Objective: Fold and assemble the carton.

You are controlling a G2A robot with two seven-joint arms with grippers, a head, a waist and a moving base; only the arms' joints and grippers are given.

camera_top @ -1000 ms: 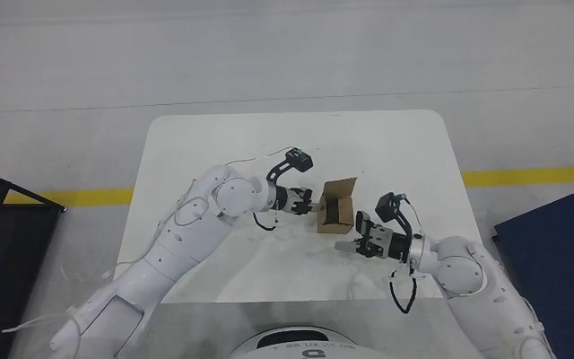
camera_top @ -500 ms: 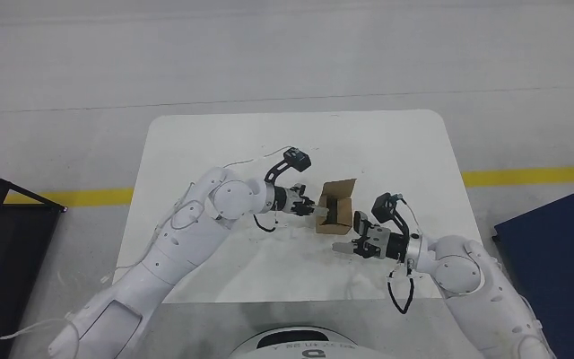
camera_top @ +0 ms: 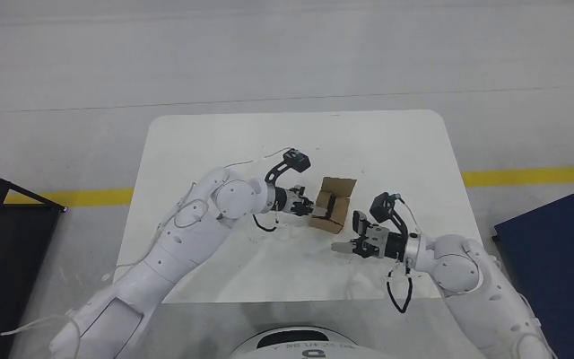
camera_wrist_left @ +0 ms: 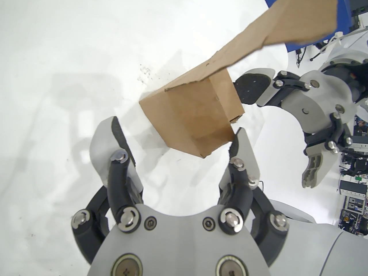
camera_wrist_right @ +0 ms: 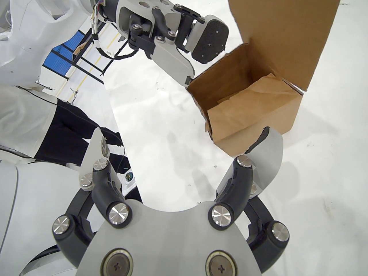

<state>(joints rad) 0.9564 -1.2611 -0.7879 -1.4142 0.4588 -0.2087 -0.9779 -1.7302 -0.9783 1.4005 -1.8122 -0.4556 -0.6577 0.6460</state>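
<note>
Moved: the carton (camera_top: 330, 205) has slid a little toward 9 o'clock in the top view and turned slightly. The right tool (camera_top: 352, 244) has crept in after it.
Carton: it sits on the bench (camera_top: 197, 161), just toward 3 o'clock from the middle. Its mouth is open, the lid flap (camera_wrist_right: 284, 24) stands up, and an inner flap sags inward. I cannot tell whether its base lies flat.
Left tool (camera_wrist_left: 176, 130): released and grasping nothing, jaws wide, at the carton's 9 o'clock. One fingertip (camera_wrist_left: 237, 142) meets a lower corner of the carton.
Right tool: also released, jaws spread, at the carton's 5 o'clock. One pad (camera_wrist_left: 253, 87) is just short of a side wall.
Risk, sliding: neither tool grips the carton, so a push from one side would likely shove the light carton across the bench instead of folding anything.
Risk, tipping: the tall lid flap gives leverage, so a nudge high up could roll the carton onto its side.
Risk, creasing: a pad pressed on the thin wall away from a fold line may dent it, and the lid would then seat badly.
Risk, jammed flap: if the lid comes down before the sagging inner flap is tucked, it may catch on it.
Risk, collision: the tools face each other closely across the carton, and any overshoot could knock them together.
Writing: the carton is plain brown, with no label or print that shows.
</note>
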